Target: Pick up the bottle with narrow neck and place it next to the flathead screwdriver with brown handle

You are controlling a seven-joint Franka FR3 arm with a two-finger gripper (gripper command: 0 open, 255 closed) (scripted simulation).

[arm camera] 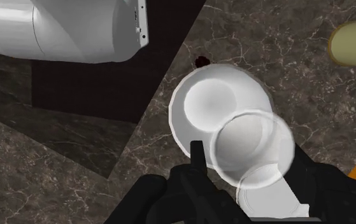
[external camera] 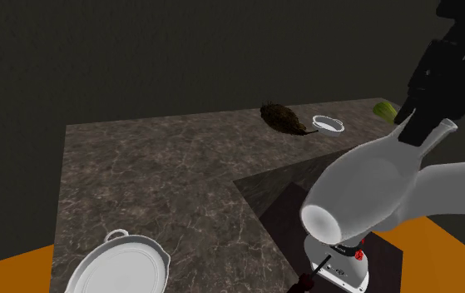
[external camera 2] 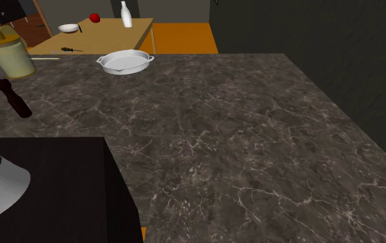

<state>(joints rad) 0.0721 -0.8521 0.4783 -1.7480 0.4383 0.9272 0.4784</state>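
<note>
A white narrow-necked bottle (external camera: 363, 191) hangs tilted in the air above the black stand (external camera 2: 53, 186), with its base toward the shoulder camera. The black end effector (external camera: 426, 125) is clenched on its neck. Below it, on the dark marble tabletop (external camera 2: 253, 138), lies a screwdriver (external camera 2: 10, 96) with a dark reddish-brown handle. A yellowish jar (external camera 2: 8, 55) stands just beside its shaft. A white oval dish (external camera 2: 124, 62) sits farther along. At the far corner are a brown lump (external camera: 284, 116), a small dish (external camera: 328, 125) and a green thing (external camera: 386, 108).
</note>
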